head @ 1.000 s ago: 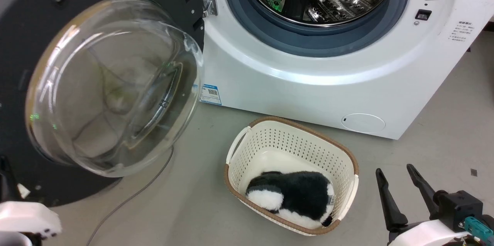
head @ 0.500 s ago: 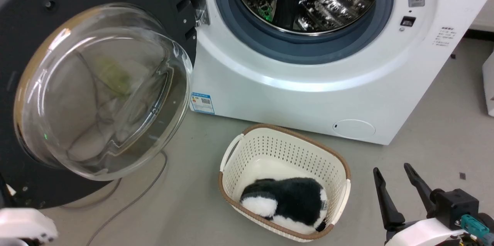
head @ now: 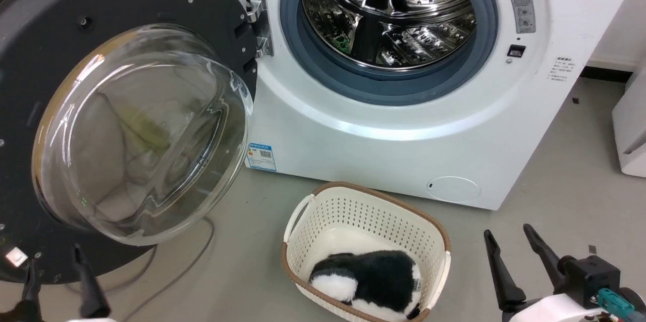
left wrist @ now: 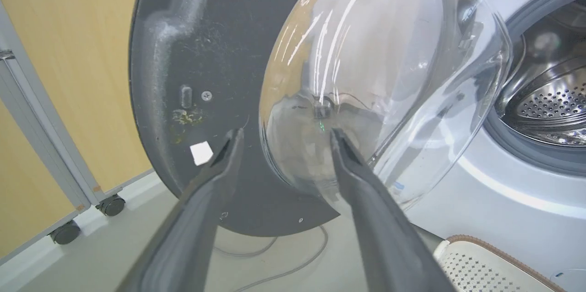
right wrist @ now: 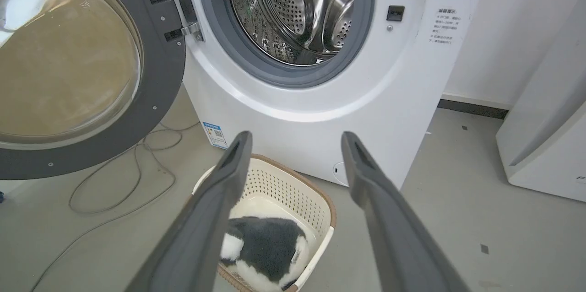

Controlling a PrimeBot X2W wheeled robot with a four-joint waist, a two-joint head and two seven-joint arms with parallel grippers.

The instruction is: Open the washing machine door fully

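Our left gripper (left wrist: 287, 132) has its jaws spread and empty, the fingers low in front of the washing machine door (left wrist: 192, 54); we cannot tell whether they touch it. Our right gripper (head: 507, 231) is likewise parted and holds nothing, over the floor to the right of the basket (head: 373, 192). The door stands swung wide on its hinge (head: 257, 21) at the left of the washing machine (head: 378, 150), and the basket, with a black and white plush toy (head: 373, 276) in it, sits just before the machine.
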